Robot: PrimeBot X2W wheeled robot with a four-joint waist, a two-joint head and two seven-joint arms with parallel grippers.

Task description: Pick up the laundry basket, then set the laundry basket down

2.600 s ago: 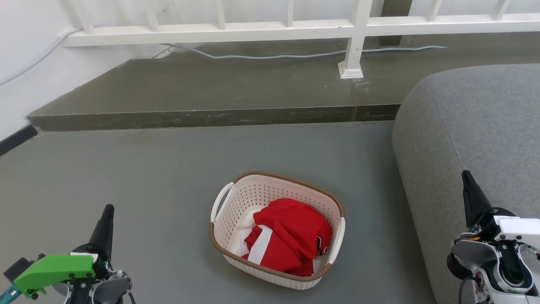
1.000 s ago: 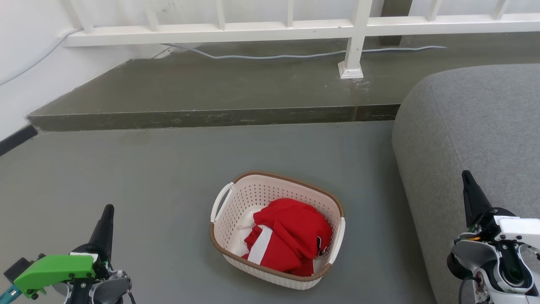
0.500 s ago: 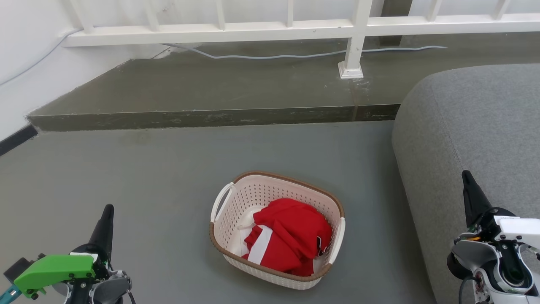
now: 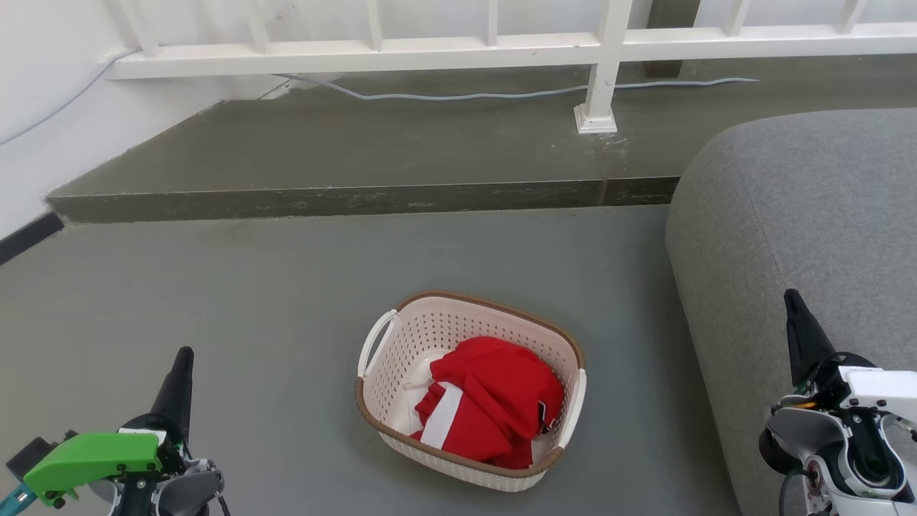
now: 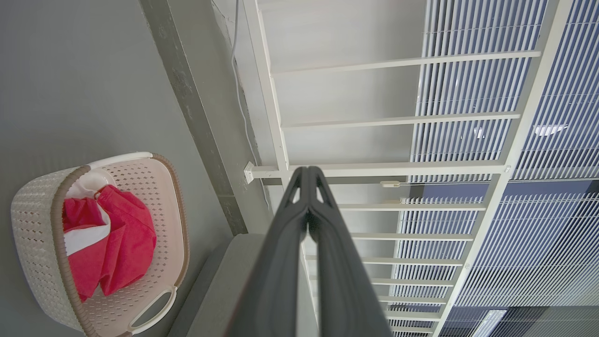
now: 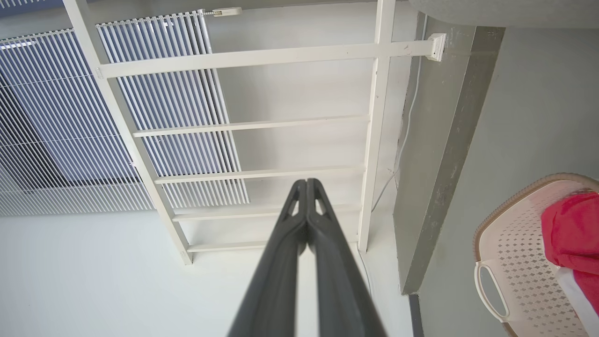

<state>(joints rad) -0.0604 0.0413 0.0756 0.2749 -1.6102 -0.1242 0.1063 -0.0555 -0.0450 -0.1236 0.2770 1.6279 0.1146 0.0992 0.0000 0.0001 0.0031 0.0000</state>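
Sitting on the floor (image 4: 286, 301) near the sofa (image 4: 802, 215), the basket (image 4: 487, 304) holds red cloth (image 4: 494, 401); the left gripper (image 4: 185, 354) and right gripper (image 4: 790, 297) flank it, well apart, fingers pressed together.

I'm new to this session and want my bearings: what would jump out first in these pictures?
The bright red clothing piled in the cream laundry basket, on the grey floor low in the middle of the head view, catches the eye first. Next is the big grey sofa along the right. The left gripper and right gripper sit shut at the lower corners, both clear of the basket.
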